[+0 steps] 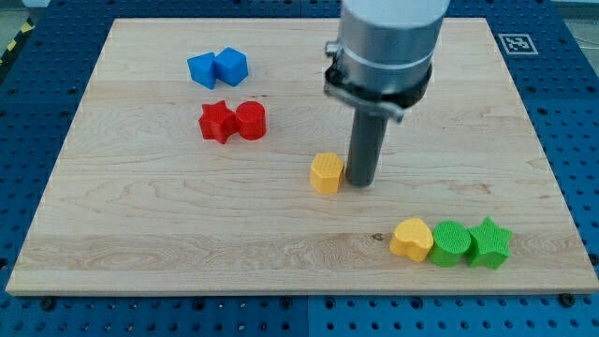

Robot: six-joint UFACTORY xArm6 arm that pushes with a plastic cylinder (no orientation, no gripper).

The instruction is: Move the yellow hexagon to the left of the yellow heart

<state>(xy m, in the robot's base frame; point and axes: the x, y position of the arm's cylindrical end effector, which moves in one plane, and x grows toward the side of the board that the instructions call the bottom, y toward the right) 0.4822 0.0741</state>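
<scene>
The yellow hexagon (pixel 326 173) sits on the desk (pixel 140 225), up and to the view's left of the yellow heart (pixel 412 239), well apart from it. My tip (pixel 361 183) is touching or nearly touching the hexagon's right side. This tool is a bare rod, grasping nothing. The hexagon looks small, light, rigid and likely to slide easily; push squarely on a flat face or it may spin.

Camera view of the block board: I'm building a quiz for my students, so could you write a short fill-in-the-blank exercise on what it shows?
1. My tip stands just to the view's ____ of the yellow hexagon.
2. The yellow heart touches a ____ cylinder.
3. The row at the view's bottom right ends in a green ____.
4. The red star sits beside a red cylinder, below the two ____ blocks.

Missing words: right; green; star; blue
</scene>
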